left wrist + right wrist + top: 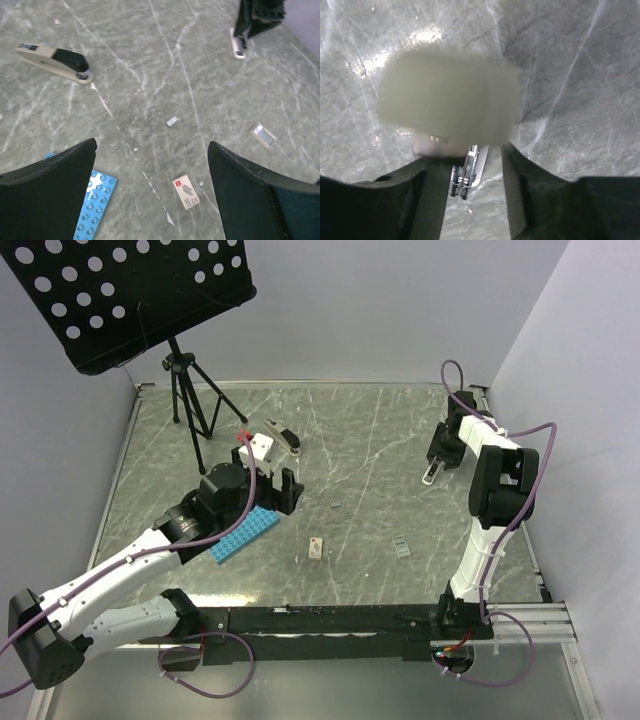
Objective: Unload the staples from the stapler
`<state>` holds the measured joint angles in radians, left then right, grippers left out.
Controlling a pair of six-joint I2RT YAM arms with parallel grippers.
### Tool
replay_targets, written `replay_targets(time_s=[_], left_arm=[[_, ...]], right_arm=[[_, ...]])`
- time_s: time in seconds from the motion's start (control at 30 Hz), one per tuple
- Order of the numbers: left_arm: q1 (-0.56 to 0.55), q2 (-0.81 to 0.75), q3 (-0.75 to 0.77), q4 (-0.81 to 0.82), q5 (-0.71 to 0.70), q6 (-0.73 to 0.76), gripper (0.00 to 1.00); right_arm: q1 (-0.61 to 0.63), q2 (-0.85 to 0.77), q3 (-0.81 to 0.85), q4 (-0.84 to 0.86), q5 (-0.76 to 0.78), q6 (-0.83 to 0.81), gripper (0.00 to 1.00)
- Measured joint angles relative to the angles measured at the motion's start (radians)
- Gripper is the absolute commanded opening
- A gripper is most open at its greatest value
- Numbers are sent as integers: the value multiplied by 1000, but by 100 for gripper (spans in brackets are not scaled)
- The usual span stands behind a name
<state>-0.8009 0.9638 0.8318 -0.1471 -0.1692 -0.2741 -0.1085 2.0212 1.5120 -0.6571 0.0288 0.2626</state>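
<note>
Stapler (239, 48) sits between the right hand (473, 156) fingers; they are opening.

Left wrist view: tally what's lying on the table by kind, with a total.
Staplers: 2
Grey strips: 2
Card: 1
Blue plate: 1
Total: 6

Left arm (110, 578) at 8 o'clock and right arm (480, 555) at 4 o'clock, white shells between black joints, purple cables (541, 465) looping alongside, black bases on a black rail (320, 620), left claw (277, 490) and right claw (437, 462) matte black.
</note>
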Motion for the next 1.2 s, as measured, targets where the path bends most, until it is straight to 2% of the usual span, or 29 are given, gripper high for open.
replay_targets(time_s=[0.23, 0.37, 0.5, 0.57, 0.6, 0.73, 0.93, 1.07, 1.2], left_arm=[[0, -17, -14, 7, -121, -17, 97], [0, -37, -29, 8, -187, -40, 97], [1, 14, -2, -31, -253, -80, 97], [6, 75, 50, -78, -276, -114, 98], [11, 109, 81, -103, -283, -132, 99], [57, 241, 215, -178, -299, -231, 95], [177, 407, 358, -231, -300, -454, 86], [211, 621, 542, -288, -349, -561, 77], [216, 858, 754, -356, -413, -628, 75]], right_arm=[[0, -11, -42, 25, 15, -10, 63], [2, -64, -84, 16, 4, -9, 72], [6, -187, -113, 0, -14, -4, 83], [10, -271, -122, -8, -33, 3, 97], [13, -315, -132, -7, -48, 7, 100], [61, -480, -188, 5, -110, 14, 100], [138, -687, -395, 70, -301, 35, 100], [148, -808, -530, 87, -383, 42, 100], [190, -922, -611, 118, -434, 51, 100]])
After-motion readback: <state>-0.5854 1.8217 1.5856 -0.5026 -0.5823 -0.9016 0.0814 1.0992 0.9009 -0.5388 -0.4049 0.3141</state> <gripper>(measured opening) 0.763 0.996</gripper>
